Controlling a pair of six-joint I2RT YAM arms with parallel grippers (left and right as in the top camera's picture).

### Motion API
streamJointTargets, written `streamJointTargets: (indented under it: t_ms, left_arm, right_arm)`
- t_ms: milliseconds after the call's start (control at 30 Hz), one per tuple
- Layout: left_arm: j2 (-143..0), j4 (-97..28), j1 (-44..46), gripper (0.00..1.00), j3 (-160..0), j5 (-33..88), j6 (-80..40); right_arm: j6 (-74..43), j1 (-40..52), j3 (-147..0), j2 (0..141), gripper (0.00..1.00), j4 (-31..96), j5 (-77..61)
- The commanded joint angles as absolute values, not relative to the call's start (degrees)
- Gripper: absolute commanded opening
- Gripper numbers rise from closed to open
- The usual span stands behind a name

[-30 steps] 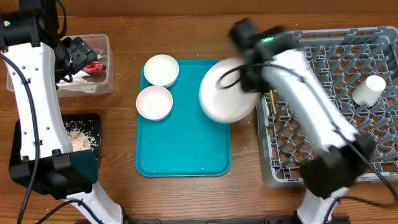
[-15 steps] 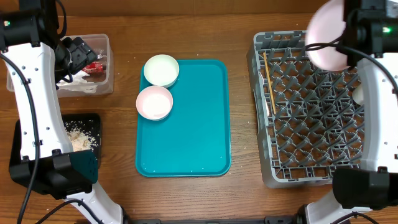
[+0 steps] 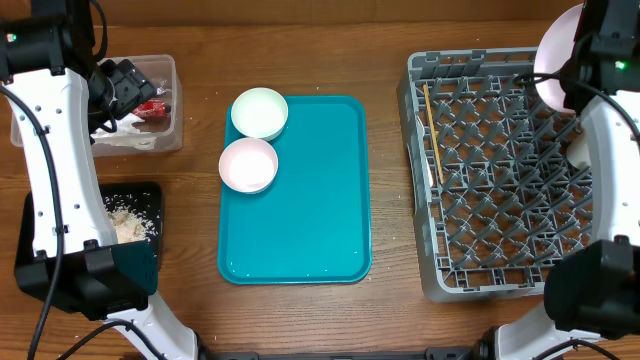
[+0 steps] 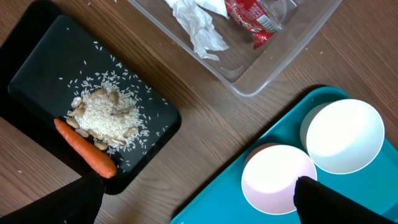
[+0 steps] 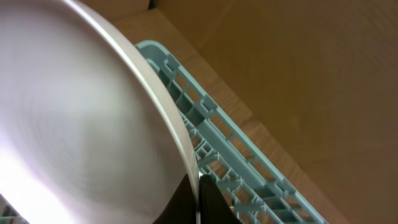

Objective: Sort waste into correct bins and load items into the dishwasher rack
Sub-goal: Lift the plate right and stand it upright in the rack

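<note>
2 bowls sit on teal tray; farther off, left gripper hangs jaws wide over clear tub; above dishwasher rack far right corner, right gripper pinches plate by rim, so lower edge-on between pegs, release once seated.

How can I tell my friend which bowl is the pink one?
Find the big teal tray in the middle of the table. Two bowls sit in its far left corner; the pink bowl is the nearer one, pale pink inside, unlike the white bowl.
</note>
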State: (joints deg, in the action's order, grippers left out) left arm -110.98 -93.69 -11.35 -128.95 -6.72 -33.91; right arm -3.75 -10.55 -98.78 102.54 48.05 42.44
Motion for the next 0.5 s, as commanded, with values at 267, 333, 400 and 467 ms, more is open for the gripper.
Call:
streamJointTargets:
  t_ms: [267,333,400,467]
  left_arm:
    - [-111.0,-93.82,-11.27,1.0,-128.81,-7.46,-33.41]
    - [-111.0,-93.82,-11.27,1.0,-128.81,-7.46,-33.41]
    - [-111.0,-93.8,-11.27,1.0,-128.81,-7.46,-33.41]
    - [-111.0,-93.82,-11.27,1.0,-128.81,-7.46,-33.41]
  right_arm:
    - [3.51,-10.72,-91.64,102.67,0.04,40.91,43.46]
    - [3.51,-10.72,-90.83,102.67,0.04,40.27,43.44]
    - [3.51,-10.61,-90.13,102.67,0.04,39.68,43.44]
    - [3.51,-10.57,-89.95,102.8,0.04,39.66,43.46]
